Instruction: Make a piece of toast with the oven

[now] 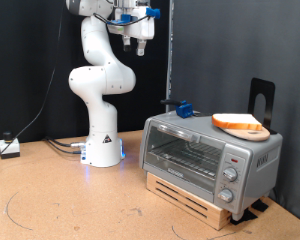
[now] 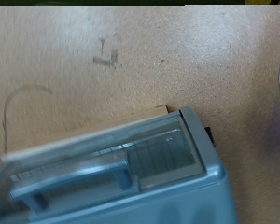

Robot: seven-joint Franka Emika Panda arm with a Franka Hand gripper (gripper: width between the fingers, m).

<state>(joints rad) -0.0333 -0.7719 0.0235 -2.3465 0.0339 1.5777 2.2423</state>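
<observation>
The gripper [image 1: 140,45] hangs high up at 12 o'clock; I cannot tell how its fingers stand. The piece of toast [image 1: 240,123] lies on the oven [image 1: 210,155], at 3 o'clock. Its door looks shut, so pushing bread in now would bump glass.

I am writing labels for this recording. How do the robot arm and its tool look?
The arm is glossy white with rounded, bulbous segments on a white base that glows blue at the bottom. The tool is whitish grey with blue parts above. Dark cables trail from the base.
</observation>
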